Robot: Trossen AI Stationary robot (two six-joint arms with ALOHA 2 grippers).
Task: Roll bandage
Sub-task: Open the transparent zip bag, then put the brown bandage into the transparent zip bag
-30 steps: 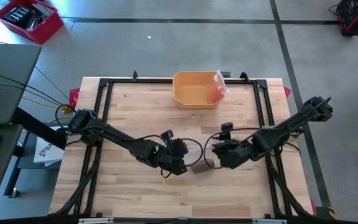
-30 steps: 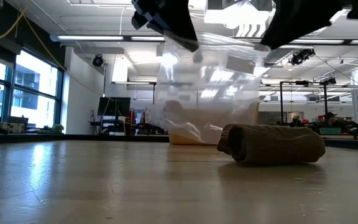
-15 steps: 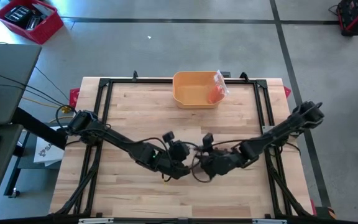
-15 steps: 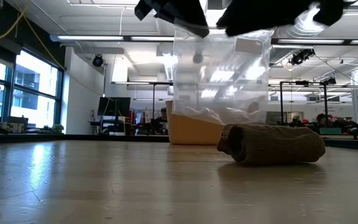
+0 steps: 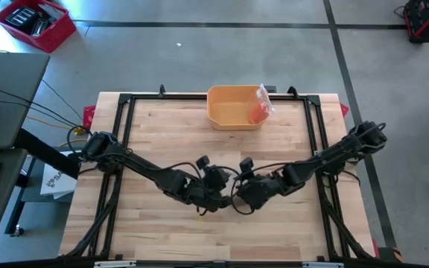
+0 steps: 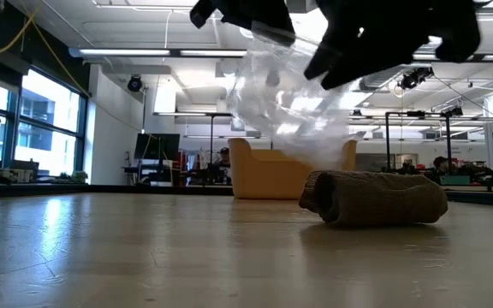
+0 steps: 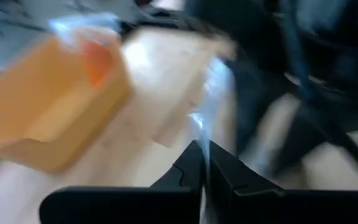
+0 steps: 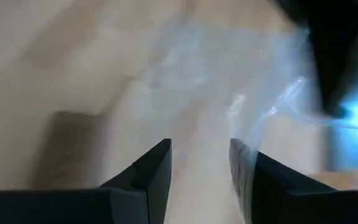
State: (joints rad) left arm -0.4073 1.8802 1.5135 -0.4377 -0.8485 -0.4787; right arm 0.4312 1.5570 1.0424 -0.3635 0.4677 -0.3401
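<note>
Near the middle of the wooden tabletop (image 5: pixel 162 134), both arms meet above a clear plastic bag (image 6: pixel 294 111) that hangs in the air. The left gripper (image 5: pixel 216 199) has its fingers (image 7: pixel 194 171) closed on the bag's edge, pinching the thin film between them. Just to its right, the right gripper (image 5: pixel 240 202) sits close against the bag with its fingers (image 8: pixel 157 168) apart; the film lies in front of and beside them, and I cannot tell whether they touch it. The rolled brown bandage (image 6: pixel 375 198) lies on the tabletop below the grippers, held by neither. At the far edge of the tabletop stands a yellow bin (image 5: pixel 233 108) with a small orange packet (image 5: pixel 259 110) at its right side.
</note>
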